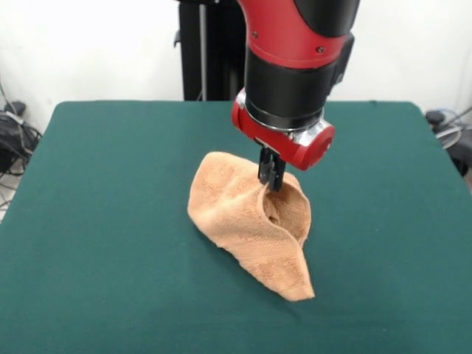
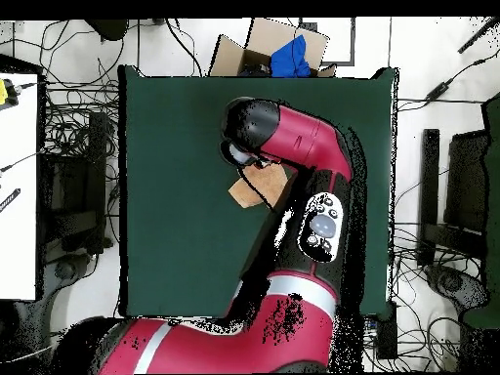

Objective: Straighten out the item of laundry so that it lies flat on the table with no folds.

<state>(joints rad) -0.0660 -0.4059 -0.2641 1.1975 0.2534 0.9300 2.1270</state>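
The item of laundry (image 1: 247,221), a peach-orange terry towel, sits bunched and folded near the middle of the table (image 1: 96,221). Its upper edge is pulled up into a peak, and one corner trails down toward the front edge. My gripper (image 1: 271,179) stands over that peak with its black fingers shut on the towel's raised fold. In the overhead view the arm covers most of the towel (image 2: 256,186); only a folded corner shows, and the gripper itself is hidden beneath the arm.
The green table (image 2: 176,195) reaches well beyond the towel on every side. Cables and equipment lie on the floor around it, and a cardboard box (image 2: 283,49) with blue fabric sits past one table edge.
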